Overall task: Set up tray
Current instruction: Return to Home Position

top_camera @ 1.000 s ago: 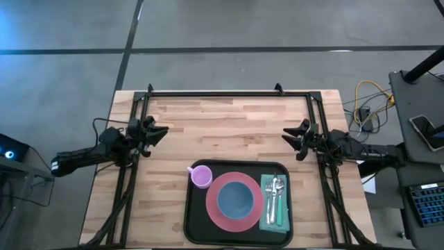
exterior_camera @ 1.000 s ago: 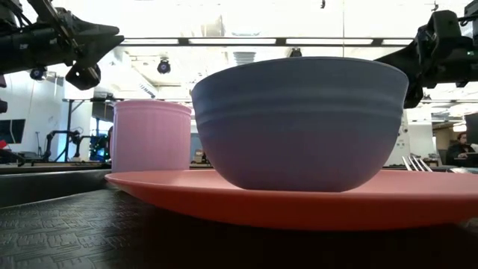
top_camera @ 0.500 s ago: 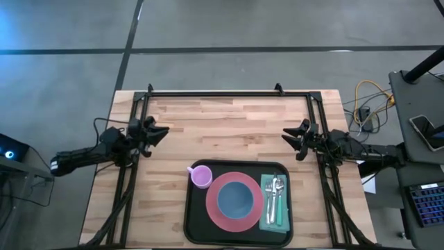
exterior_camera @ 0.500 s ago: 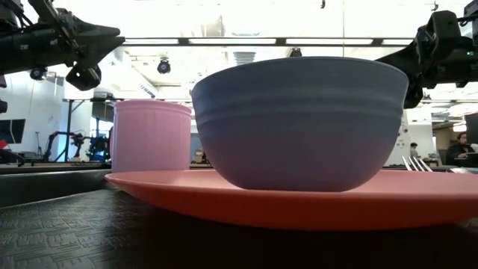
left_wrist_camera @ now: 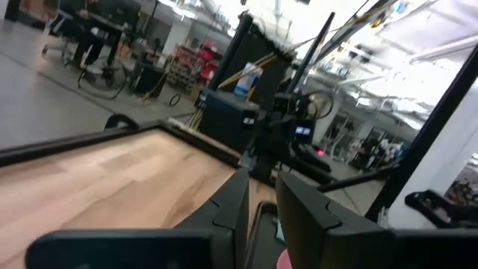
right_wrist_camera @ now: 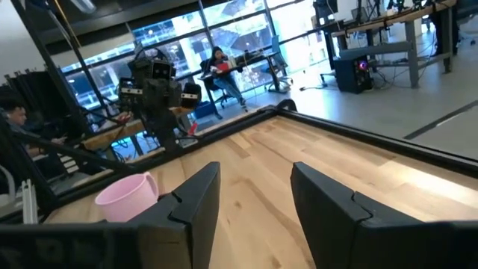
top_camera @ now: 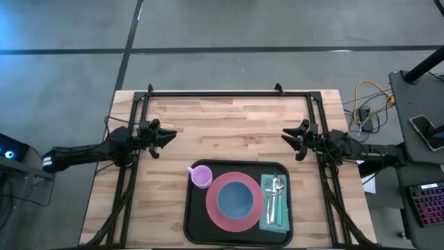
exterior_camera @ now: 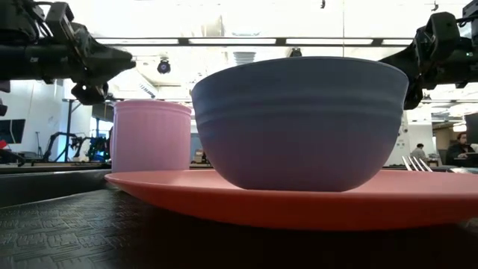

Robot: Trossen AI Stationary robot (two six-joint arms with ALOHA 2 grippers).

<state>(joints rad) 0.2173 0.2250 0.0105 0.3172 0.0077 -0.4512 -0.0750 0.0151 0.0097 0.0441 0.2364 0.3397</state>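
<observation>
The black tray (top_camera: pixel 196 226) lies at the table's near edge, in the middle. On it stand a pink cup (top_camera: pixel 201 176) and a pink plate (top_camera: pixel 214 210) that carries a blue bowl (top_camera: pixel 234 199). A teal napkin (top_camera: pixel 264 221) with cutlery (top_camera: pixel 275 191) lies at the tray's right end. My left gripper (top_camera: pixel 168 135) hovers over bare wood left of and beyond the tray, its fingers a narrow gap apart (left_wrist_camera: pixel 261 198). My right gripper (top_camera: pixel 286 135) hovers beyond the tray's right end, partly open (right_wrist_camera: pixel 254 194). Neither touches anything.
A black frame (top_camera: pixel 222 93) runs along the table's far edge and down both sides. Bare wood (top_camera: pixel 229 128) lies between the two grippers and beyond the tray. A side table with cables (top_camera: pixel 364 104) stands to the right, off the table.
My left gripper has moved toward the table's right, closer to the tray, and has come down a little. My right gripper and the things on the tray have kept still.
</observation>
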